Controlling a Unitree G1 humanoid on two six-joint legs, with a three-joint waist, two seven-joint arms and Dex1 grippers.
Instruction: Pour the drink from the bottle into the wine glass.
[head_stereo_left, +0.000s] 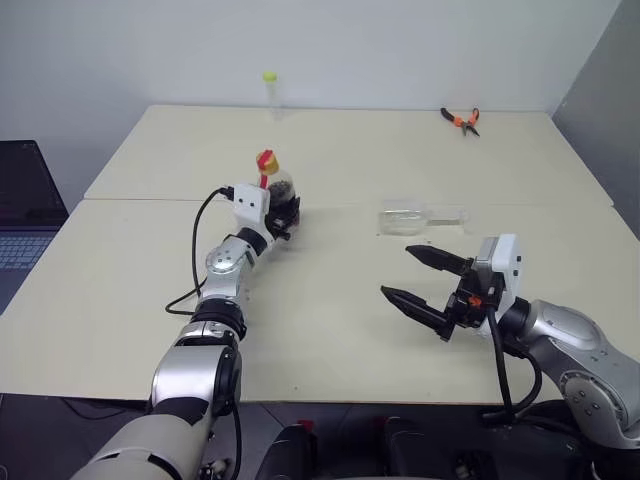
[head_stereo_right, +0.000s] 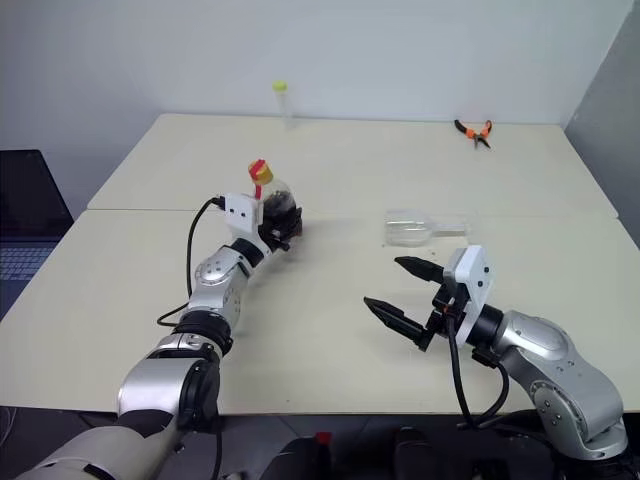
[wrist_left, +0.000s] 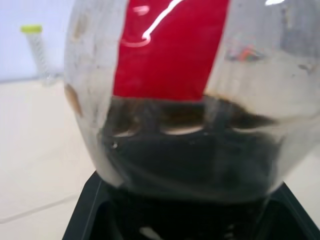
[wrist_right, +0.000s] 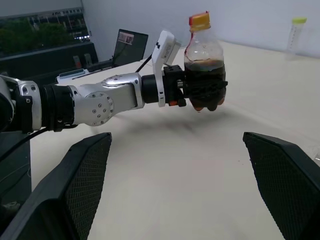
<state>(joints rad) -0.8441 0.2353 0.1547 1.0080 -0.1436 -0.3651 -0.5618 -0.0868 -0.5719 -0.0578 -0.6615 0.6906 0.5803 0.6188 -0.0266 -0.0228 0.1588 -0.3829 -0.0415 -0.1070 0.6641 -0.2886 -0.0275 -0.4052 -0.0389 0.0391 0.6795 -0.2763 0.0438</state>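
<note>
My left jaws (wrist_right: 202, 95) grip the capped bottle (wrist_right: 204, 65), clear of the table (head_stereo_left: 330, 330), drink (wrist_right: 205, 75) still inside. Beyond my wide-open, empty right jaws (head_stereo_left: 425, 280) the wine glass (head_stereo_left: 420, 217) lies on its side. Uncapping, righting and pouring all remain.

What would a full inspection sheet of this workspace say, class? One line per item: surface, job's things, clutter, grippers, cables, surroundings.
Surface: pale table, seam across it.
Job's things: bottle with yellow cap and dark drink, held upright off the table; wine glass lying on its side.
Clutter: orange-handled pliers and a thin clear tube at the far edge.
Grippers: left gripper shut on the bottle; right gripper open, empty, above the table.
Cables: black cable along the left arm; another by the right wrist.
Surroundings: plain wall; laptop at far left.
</note>
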